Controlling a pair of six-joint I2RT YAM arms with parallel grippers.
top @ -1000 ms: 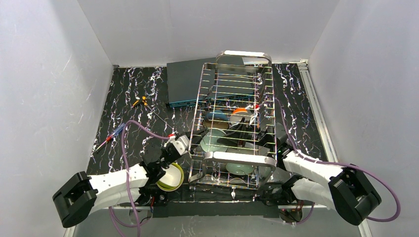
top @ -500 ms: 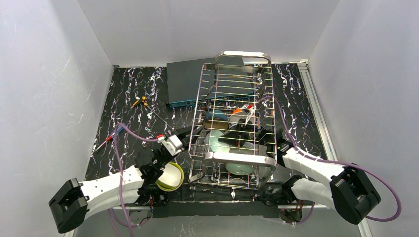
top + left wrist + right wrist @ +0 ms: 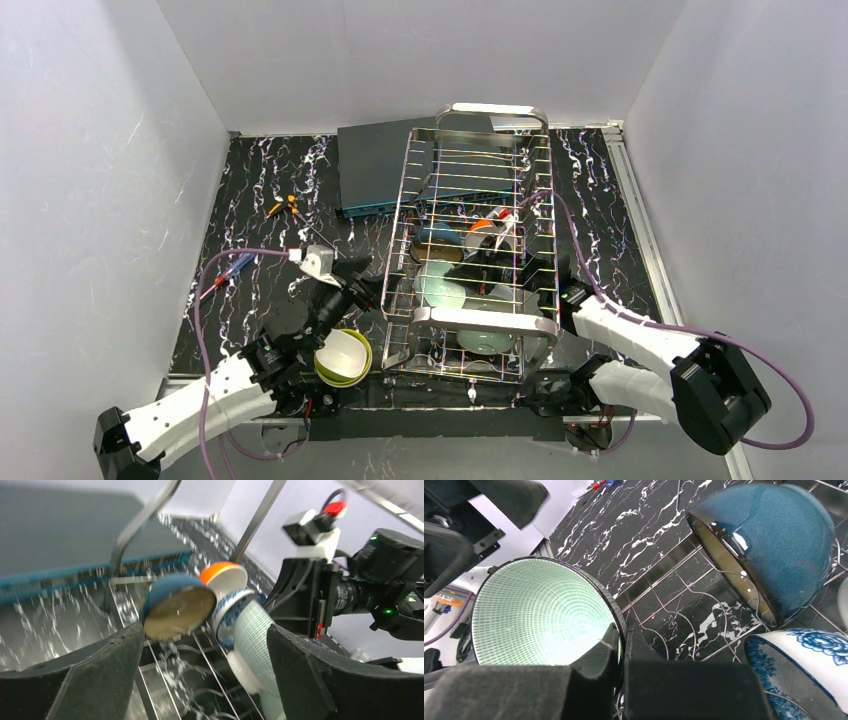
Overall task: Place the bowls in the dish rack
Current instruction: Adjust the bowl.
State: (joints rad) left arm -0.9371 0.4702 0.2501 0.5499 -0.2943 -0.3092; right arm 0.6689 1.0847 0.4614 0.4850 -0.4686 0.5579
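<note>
The steel dish rack stands mid-table with several bowls on edge inside. My right gripper reaches in from the right and is shut on the rim of the pale green bowl, which shows in the top view as the pale green bowl. Behind it stand a dark blue bowl, a blue-patterned bowl and an orange-sided bowl. My left gripper hangs open at the rack's left side, holding nothing. A lime-yellow bowl sits on the table under the left arm.
A flat dark-teal box lies behind the rack's left end. A small orange-yellow tool and a red and blue pen lie on the left of the black marbled table. White walls close in all round.
The right gripper has shut on the pale green bowl's rim. The left gripper has opened and drawn back to the rack's left side.
</note>
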